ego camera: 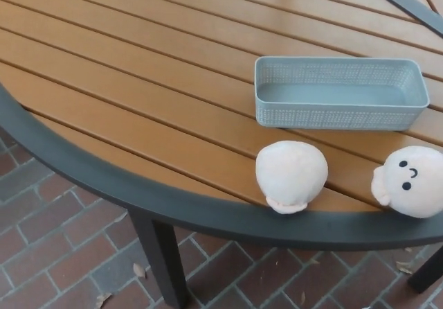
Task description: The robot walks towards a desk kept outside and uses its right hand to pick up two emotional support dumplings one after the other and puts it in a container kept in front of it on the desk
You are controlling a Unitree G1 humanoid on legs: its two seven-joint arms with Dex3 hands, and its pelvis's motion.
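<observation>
Dumplings, two of them, are seen lying at the near edge of the table (138, 115), against its dark rim; neither robot hand is in view, so the state of the fingers cannot be told and no place can be given relative to a hand. One dumpling (291, 174) is turned so that no face shows, a small flap pressed against the rim. The other dumpling (414, 181), well to its side, shows two dark eyes and a small mouth and is cut by the picture's edge. Just behind them an empty grey-blue container (338, 118) of perforated plastic is set on the wooden slats. Brick paving (55, 253) is seen below
</observation>
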